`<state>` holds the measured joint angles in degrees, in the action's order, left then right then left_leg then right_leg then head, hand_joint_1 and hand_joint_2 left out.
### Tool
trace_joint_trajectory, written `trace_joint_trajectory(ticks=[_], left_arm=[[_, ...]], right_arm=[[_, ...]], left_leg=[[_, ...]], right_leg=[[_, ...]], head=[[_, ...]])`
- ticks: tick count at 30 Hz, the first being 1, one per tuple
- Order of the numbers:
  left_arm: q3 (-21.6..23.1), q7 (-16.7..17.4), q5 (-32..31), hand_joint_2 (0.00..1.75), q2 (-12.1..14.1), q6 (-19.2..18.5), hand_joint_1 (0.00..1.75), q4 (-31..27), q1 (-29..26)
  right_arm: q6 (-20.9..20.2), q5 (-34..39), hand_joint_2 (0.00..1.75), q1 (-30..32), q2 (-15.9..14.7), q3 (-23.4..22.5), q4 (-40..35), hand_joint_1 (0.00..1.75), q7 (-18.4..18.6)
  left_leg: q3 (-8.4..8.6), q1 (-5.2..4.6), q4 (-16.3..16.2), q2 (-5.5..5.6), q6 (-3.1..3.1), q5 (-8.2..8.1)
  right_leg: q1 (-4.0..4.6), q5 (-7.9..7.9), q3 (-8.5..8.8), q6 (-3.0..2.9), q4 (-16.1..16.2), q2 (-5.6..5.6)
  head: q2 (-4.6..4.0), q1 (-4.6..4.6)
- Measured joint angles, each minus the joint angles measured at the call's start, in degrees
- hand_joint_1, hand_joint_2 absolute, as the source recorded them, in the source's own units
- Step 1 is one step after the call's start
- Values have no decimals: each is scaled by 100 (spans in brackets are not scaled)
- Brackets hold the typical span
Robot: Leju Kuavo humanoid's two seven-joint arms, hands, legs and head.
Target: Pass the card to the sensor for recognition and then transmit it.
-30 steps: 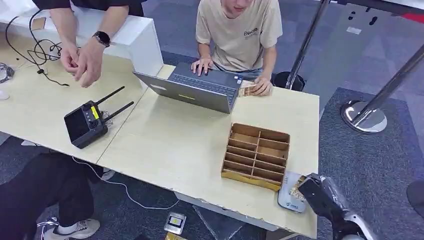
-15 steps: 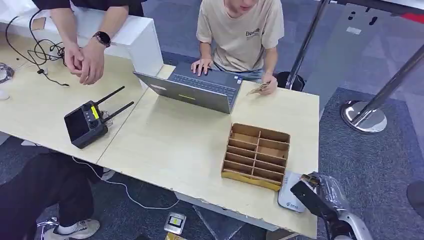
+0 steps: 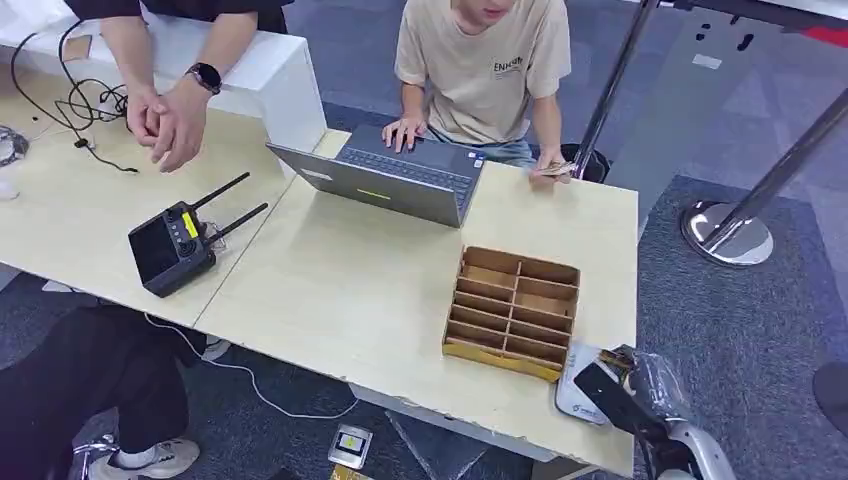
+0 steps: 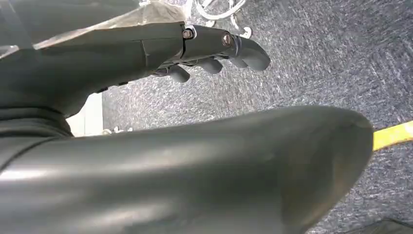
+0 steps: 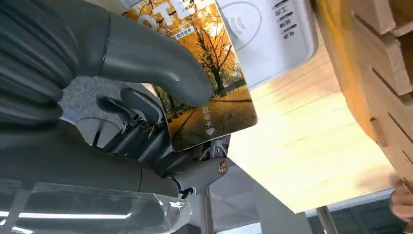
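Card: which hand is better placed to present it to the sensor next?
The right hand. It already holds the card just above the white sensor at the table's near corner. The left hand hangs over the carpet, holding nothing.

Pale wood tables (image 3: 370, 290) on grey carpet (image 3: 740, 330)

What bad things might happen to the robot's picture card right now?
The right hand pinches the autumn-tree picture card only near one end, so it might slip. The white card reader sits at the pale wooden table's corner, so a nudge might push it off. The brown slotted cardboard box stands close; the hand might bump it.
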<state>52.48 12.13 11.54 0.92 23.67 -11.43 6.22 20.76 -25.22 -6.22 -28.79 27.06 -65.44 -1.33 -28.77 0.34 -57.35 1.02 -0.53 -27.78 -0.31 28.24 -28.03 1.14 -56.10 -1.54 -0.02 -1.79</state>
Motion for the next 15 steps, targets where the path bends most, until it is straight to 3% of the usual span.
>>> trace_joint_trajectory(ticks=[15], left_arm=[[0,57,24,0,0,28,0,2,-2]], right_arm=[[288,64,175,-33,11,48,36,175,-92]], left_leg=[[6,0,0,0,0,0]], right_leg=[[0,-1,8,0,0,0]], head=[[0,0]])
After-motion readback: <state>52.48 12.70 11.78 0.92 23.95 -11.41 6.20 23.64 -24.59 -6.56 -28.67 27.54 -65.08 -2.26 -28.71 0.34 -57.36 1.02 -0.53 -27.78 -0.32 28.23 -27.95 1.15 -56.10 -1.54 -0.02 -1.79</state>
